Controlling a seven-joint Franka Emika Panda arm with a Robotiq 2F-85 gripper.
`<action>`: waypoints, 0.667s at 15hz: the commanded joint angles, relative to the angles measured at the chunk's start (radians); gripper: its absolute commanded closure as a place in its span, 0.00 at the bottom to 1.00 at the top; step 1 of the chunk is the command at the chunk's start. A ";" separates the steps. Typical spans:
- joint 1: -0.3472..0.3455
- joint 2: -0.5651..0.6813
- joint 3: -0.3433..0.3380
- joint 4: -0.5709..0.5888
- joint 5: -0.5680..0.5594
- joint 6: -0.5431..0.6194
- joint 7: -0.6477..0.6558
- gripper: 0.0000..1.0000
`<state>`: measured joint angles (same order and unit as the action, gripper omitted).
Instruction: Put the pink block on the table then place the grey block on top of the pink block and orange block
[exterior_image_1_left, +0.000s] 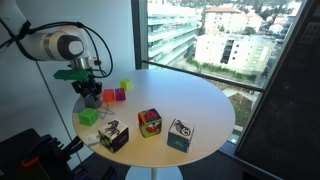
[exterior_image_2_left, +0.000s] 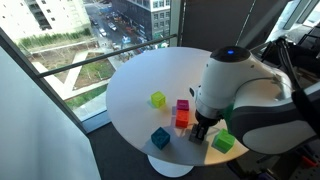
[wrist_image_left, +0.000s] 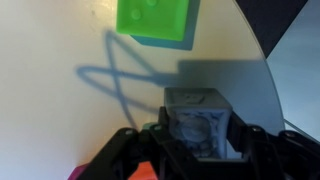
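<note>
The round white tabletop (exterior_image_1_left: 190, 95) carries three large multicoloured patterned cubes (exterior_image_1_left: 150, 122), in a row along the lower middle of an exterior view. There are six small plain cubes, one of each: magenta-pink block (exterior_image_2_left: 183, 105), orange-red block (exterior_image_2_left: 182, 119), dull grey block (wrist_image_left: 200, 115), green cube (wrist_image_left: 155, 20), yellow-green cube (exterior_image_2_left: 158, 99) and blue-teal cube (exterior_image_2_left: 161, 137). The Robotiq gripper (wrist_image_left: 203, 150) pinches the grey block. Pink and orange sit just beside each other on the table. In the wrist view they lie at the lower left of the frame from the gripper, so the next move likely goes that way.

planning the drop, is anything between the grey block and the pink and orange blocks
Nothing visible does. The gripper holds the grey block right beside the pink block and orange block; the green block lies off that path.
</note>
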<state>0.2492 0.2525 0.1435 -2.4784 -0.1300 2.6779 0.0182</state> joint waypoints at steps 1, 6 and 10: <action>-0.015 -0.045 0.016 0.014 0.010 -0.074 -0.010 0.69; -0.026 -0.067 0.023 0.053 0.024 -0.132 -0.034 0.69; -0.044 -0.061 0.028 0.108 0.039 -0.178 -0.083 0.69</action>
<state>0.2341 0.2021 0.1529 -2.4126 -0.1235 2.5592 -0.0036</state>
